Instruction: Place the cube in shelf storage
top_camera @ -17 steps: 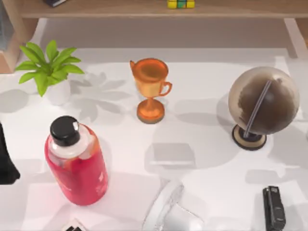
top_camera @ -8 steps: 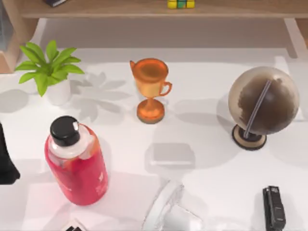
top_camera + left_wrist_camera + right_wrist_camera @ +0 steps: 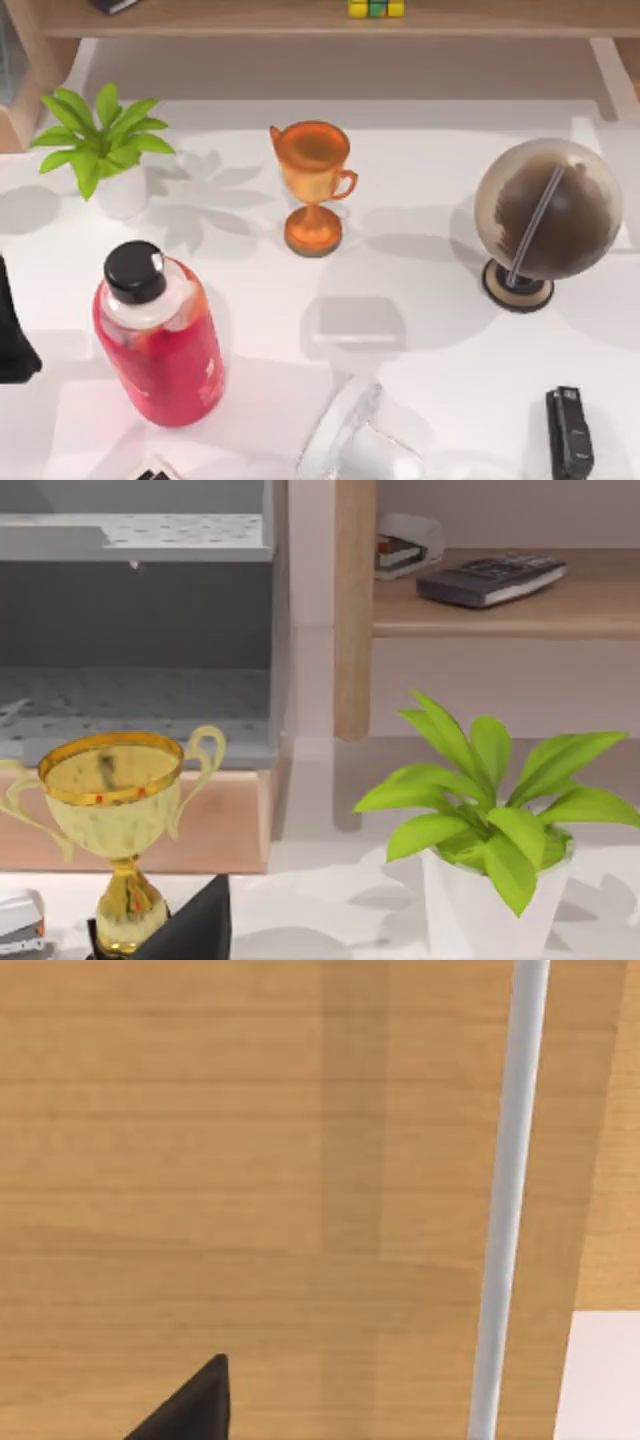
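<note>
- cube [image 3: 377, 8] rests on the shelf storage [image 3: 250, 20] board at the 12 o'clock edge.
- open desk [image 3: 420, 250] between trophy [image 3: 312, 185] and globe [image 3: 546, 215].
- left arm at the 9 o'clock edge; gripper opening: cannot tell.

My left arm [image 3: 12, 335] a dark mass at the tabletop's left edge, its gripper fingertip [image 3: 195, 928] a black wedge in the left wrist view, my right gripper fingertip [image 3: 190, 1407] likewise dark, fingers' spacing unreadable

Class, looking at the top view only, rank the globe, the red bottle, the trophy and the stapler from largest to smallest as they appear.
1. Red bottle and globe: they look alike, so no ranking between them.
2. Trophy.
3. Stapler, smallest.
</note>
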Robot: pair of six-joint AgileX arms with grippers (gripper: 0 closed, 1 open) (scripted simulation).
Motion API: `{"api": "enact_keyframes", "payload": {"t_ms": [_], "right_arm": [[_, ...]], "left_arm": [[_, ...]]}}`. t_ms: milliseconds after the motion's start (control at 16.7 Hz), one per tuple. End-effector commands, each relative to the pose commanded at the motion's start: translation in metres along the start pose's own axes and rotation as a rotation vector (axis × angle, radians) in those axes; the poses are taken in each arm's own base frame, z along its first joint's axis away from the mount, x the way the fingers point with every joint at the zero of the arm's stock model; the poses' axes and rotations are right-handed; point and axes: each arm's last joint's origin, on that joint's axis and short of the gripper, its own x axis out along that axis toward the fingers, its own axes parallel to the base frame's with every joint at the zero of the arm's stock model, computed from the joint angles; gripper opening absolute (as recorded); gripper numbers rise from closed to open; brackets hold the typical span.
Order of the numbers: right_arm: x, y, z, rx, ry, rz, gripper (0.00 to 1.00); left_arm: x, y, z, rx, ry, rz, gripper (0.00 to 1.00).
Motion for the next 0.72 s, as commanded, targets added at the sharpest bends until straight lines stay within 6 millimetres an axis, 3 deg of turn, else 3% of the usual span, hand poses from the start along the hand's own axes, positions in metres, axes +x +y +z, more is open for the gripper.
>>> {"api": "enact_keyframes", "payload": {"t_ms": [300, 540, 720], "right_arm": [[0.023, 0.000, -0.001, -0.001, 0.003, 0.000, 1.00], [0.024, 0.000, -0.001, -0.001, 0.003, 0.000, 1.00], [0.024, 0.000, -0.001, -0.001, 0.003, 0.000, 0.77]], "left_arm": [[0.000, 0.000, 0.000, 0.000, 0.000, 0.000, 1.00], [0.000, 0.000, 0.000, 0.000, 0.000, 0.000, 1.00], [0.000, 0.000, 0.000, 0.000, 0.000, 0.000, 1.00]]}}
